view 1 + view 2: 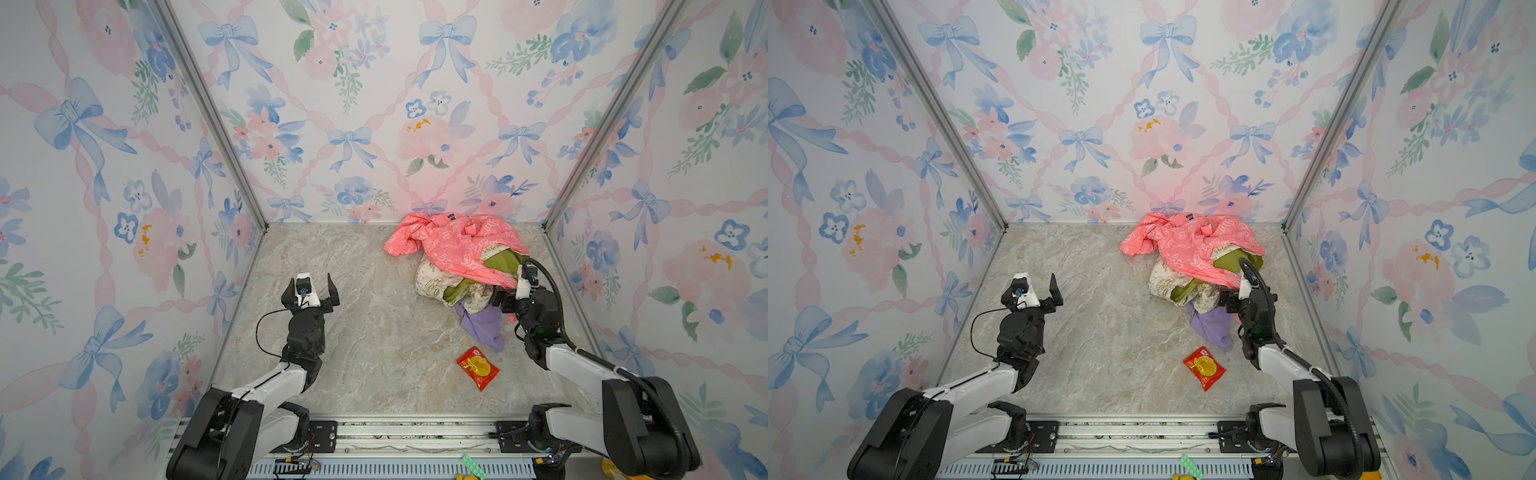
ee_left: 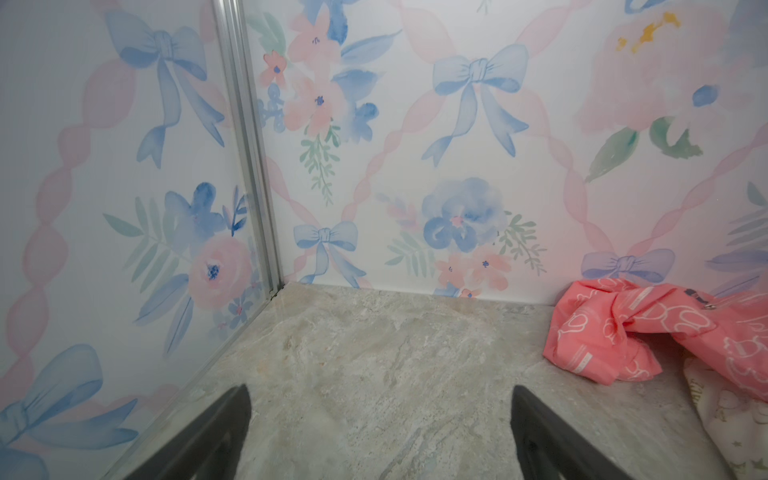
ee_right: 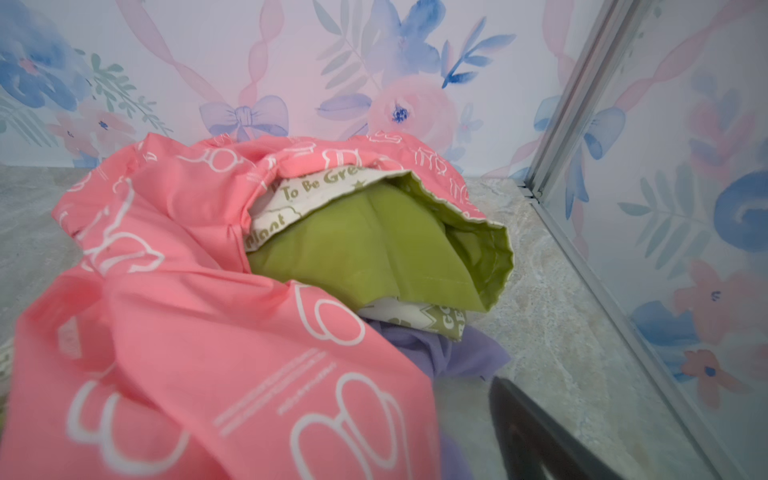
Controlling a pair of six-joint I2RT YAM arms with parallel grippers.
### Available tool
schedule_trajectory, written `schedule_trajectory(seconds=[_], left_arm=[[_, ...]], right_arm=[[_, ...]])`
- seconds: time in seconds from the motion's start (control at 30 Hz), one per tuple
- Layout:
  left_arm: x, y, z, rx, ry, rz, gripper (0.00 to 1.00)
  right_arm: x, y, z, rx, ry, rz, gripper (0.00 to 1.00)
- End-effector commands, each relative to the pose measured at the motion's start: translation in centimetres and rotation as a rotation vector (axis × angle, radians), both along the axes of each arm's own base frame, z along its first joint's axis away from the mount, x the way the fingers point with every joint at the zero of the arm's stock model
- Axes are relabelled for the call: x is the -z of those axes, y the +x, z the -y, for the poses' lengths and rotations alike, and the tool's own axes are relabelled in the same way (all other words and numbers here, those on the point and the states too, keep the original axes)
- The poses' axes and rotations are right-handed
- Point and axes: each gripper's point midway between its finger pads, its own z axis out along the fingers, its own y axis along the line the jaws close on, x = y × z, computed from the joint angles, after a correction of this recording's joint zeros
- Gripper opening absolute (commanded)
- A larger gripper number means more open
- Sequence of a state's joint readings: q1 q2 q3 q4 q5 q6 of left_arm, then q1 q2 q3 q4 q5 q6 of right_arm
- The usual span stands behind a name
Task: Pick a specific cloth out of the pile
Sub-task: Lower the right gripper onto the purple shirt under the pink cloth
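1. Right wrist view: the cloth (image 3: 465,353), plain lavender-purple, is seen at the bottom of the pile (image 3: 291,257). It is pinned beneath the cream and green cloth (image 3: 374,249) and the coral-pink cloth (image 3: 187,332).
2. In both top views a loose lavender flap (image 1: 484,328) is shown spilling from the near side of the pile onto the marbled table (image 1: 365,340). It points towards a red snack packet (image 1: 478,368), which lies apart from it.
3. The cloth is judged to be soft, light and limp. It would be expected to drape and stretch rather than lift as one piece, and its neighbours could be dragged along with it.
4. The exposed flap is judged the best place for a hold. A bunched fold could be pinched there and drawn away from the heap.
5. The right gripper (image 1: 503,300) is shown at the near right edge of the pile, just beside the flap. Its jaws are spread wide and nothing is seen clamped. Only one dark finger (image 3: 540,436) is shown in the right wrist view, the other being hidden by pink fabric.
6. The left gripper (image 1: 311,289) is held spread wide and empty over bare table, well apart from the pile.
7. Olive lettering reading "To Be Gre…" can be made out on the cream fabric, with a fragment that looks like "plant" below it. The pink cloth's white outline print cannot be read as words. The packet's print is too small to read. No lettering is visible on the lavender.
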State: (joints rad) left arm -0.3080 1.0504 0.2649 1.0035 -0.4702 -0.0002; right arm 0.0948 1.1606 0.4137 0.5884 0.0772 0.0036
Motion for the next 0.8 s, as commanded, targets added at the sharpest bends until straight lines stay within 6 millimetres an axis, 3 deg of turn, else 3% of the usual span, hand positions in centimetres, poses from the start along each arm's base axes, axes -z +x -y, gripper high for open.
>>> schedule_trajectory(seconds=[0.0, 0.17, 0.33, 0.47, 0.6, 0.77], left_arm=[[-1.6, -0.3, 1.4, 0.065, 0.040, -0.078, 0.98], [-6.3, -2.7, 3.4, 0.231, 0.040, -0.082, 0.98], [-8.0, -5.7, 4.7, 0.356, 0.108, -0.087, 0.98], [-6.9, -7.8, 5.7, 0.444, 0.160, -0.067, 0.98], [-5.7, -8.8, 6.6, 0.512, 0.190, -0.057, 0.98], [-4.3, -9.5, 8.2, 0.616, 0.179, -0.069, 0.98]], right_arm=[[-0.7, -1.6, 0.2, 0.045, 0.006, -0.082, 0.97], [-4.9, -4.1, 0.2, 0.067, 0.062, -0.051, 0.97], [-7.5, -6.3, 1.2, 0.113, 0.085, -0.050, 0.97], [-9.3, -7.9, 1.6, 0.129, 0.121, -0.030, 0.97], [-10.5, -8.7, 0.5, 0.074, 0.161, -0.044, 0.99], [-8.6, -9.1, -1.6, 0.021, 0.110, -0.232, 1.00]])
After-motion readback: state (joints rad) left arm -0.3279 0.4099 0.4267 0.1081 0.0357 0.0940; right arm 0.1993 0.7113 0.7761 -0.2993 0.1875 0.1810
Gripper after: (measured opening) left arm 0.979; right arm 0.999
